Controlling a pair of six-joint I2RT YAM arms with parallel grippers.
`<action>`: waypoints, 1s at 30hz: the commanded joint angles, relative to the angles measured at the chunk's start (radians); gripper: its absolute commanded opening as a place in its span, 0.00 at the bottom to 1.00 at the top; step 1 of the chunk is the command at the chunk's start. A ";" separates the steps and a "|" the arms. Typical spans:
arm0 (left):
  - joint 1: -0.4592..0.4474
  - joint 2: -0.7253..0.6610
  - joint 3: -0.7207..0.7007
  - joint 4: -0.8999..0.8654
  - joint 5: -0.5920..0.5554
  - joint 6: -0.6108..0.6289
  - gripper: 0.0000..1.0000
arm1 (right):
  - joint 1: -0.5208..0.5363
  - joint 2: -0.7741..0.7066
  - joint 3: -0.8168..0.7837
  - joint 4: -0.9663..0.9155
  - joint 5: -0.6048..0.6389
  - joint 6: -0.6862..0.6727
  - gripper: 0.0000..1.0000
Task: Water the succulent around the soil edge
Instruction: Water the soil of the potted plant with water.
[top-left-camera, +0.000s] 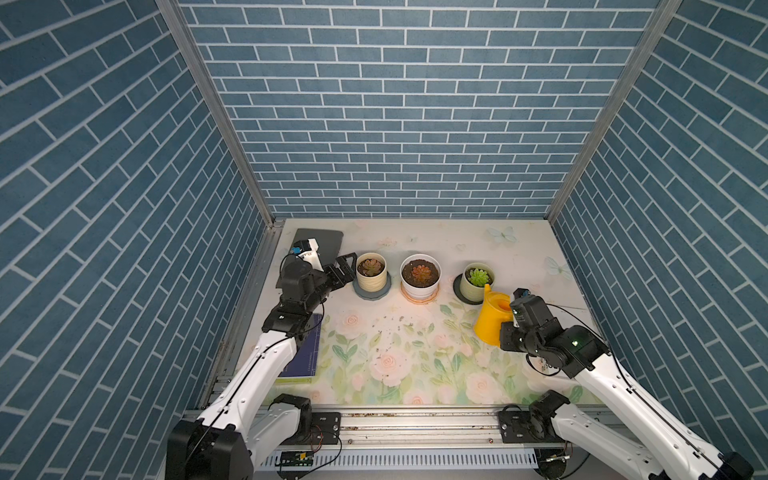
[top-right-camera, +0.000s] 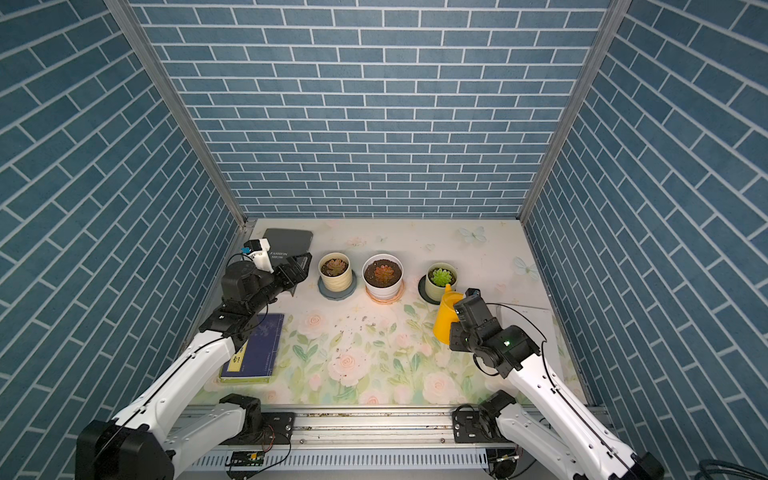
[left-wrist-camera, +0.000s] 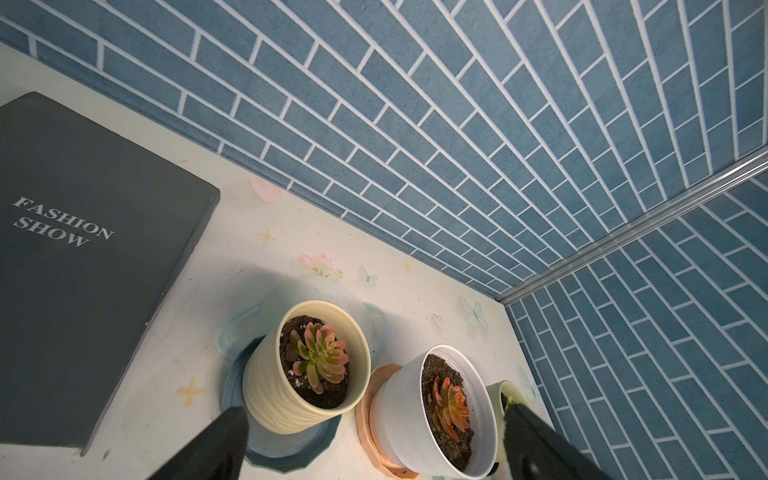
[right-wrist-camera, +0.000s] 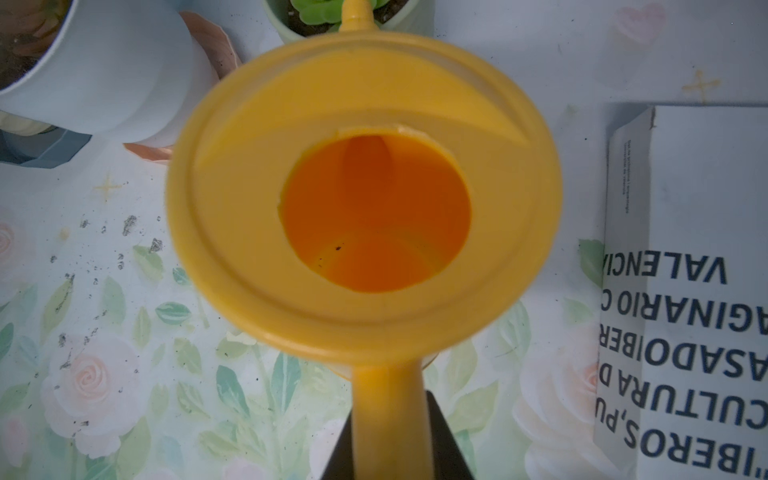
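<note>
A grey book (left-wrist-camera: 83, 249) lies flat on the surface (top-left-camera: 415, 374), off to the outer side of the left jaws, which are spread wide. Just ahead of them, closer to one black finger (left-wrist-camera: 216, 440) than to its mate, stands the succulent (top-left-camera: 370, 266) in its cream ribbed pot (top-left-camera: 371, 282) on a grey-blue saucer (top-left-camera: 372, 296). The soil edge (left-wrist-camera: 332, 397) shows as a dark ring round the rosette (wet or dry, I cannot tell). Further along stand a white pot (top-left-camera: 419, 284) and a pale green pot (top-left-camera: 473, 286), each farther from the left jaws than the last. The right jaws are pressed together on the handle of a yellow watering can (top-left-camera: 492, 318), which sits roughly upright ahead of them, its spout aimed at the pale green pot (well apart from the succulent). A white book (right-wrist-camera: 685, 291) lies on the surface to the outer side of the right jaws.
</note>
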 joint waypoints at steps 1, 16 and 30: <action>-0.004 0.002 -0.012 0.017 0.007 -0.001 1.00 | -0.008 -0.029 0.011 -0.007 0.033 0.000 0.00; -0.004 0.008 -0.009 0.017 0.003 0.002 1.00 | 0.009 -0.061 -0.025 0.130 -0.100 -0.037 0.00; -0.003 0.019 -0.006 0.017 0.005 0.003 1.00 | 0.046 0.025 -0.010 0.208 -0.154 -0.091 0.00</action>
